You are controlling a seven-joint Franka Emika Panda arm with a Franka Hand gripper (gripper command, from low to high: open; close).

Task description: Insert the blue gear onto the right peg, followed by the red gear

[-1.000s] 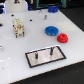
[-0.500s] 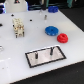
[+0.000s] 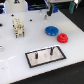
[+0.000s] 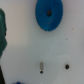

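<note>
The blue gear [image 3: 50,30] lies flat on the white table, and the smaller red gear [image 3: 62,37] lies just beside it toward the exterior view's right. The grey black-rimmed plate [image 3: 56,56] sits nearer the front, with the right peg [image 3: 51,50] and its twin [image 3: 37,53] upright on it. My gripper [image 3: 46,16] hangs above the table behind the blue gear, apart from it; its jaws are too small and blurred to read. The wrist view shows the blue gear [image 4: 49,14] from above, with a green finger at the left edge.
A pale blocky object [image 3: 18,27] stands at the exterior view's left. Dark clutter lines the back edge of the table [image 3: 15,47]. The wrist view shows two small dark marks [image 4: 41,66] on the table and my dark green finger [image 4: 2,30] at the picture's edge.
</note>
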